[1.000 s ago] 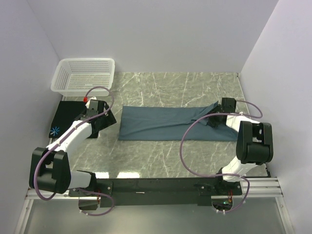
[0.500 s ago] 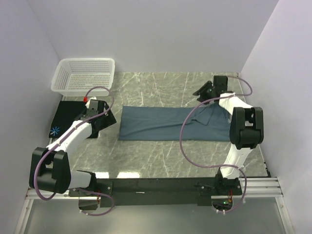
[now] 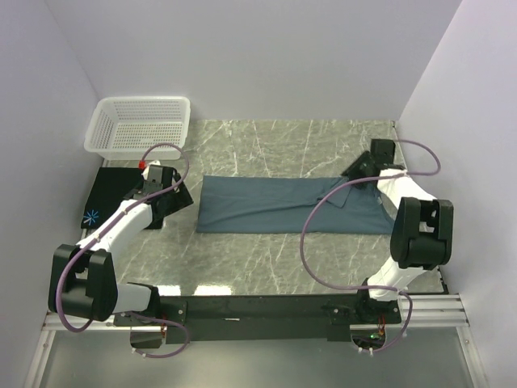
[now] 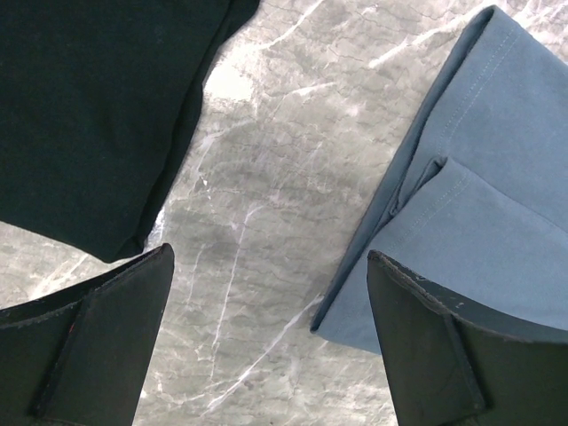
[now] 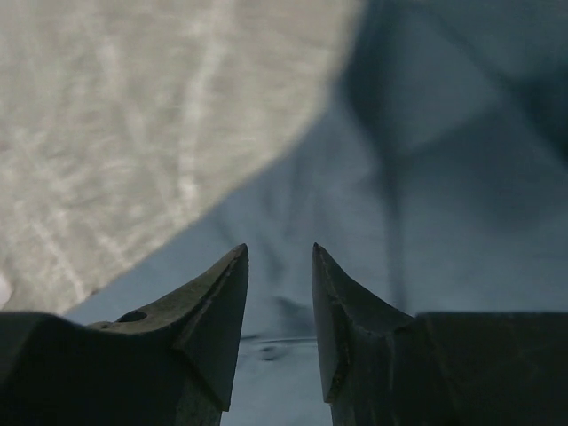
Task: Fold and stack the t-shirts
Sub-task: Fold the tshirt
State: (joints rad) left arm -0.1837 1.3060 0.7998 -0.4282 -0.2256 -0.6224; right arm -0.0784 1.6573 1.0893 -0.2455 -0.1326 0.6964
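The slate-blue t-shirt [image 3: 279, 204] lies flat on the marble table as a long folded strip. Its right end carries a small turned-over flap. My right gripper [image 3: 354, 173] hangs over the shirt's back right corner. In the right wrist view its jaws [image 5: 280, 247] stand narrowly apart above the blue cloth [image 5: 426, 160], with nothing pinched between them. The black t-shirt [image 3: 103, 194] with a light-blue starburst [image 3: 91, 216] lies at the left, partly under my left arm. My left gripper [image 3: 178, 197] hangs wide open [image 4: 270, 253] over bare marble, between the black shirt [image 4: 89, 115] and the blue shirt's left edge [image 4: 497, 177].
A white lattice basket [image 3: 139, 125] stands at the back left corner, just behind the black shirt. Walls close in the table [image 3: 266, 259] at the left, back and right. Purple cables loop off both arms.
My right gripper left the shirt's right end, swung up toward the back, and now hangs over the back right corner. Its jaws have narrowed. The left arm has not moved.
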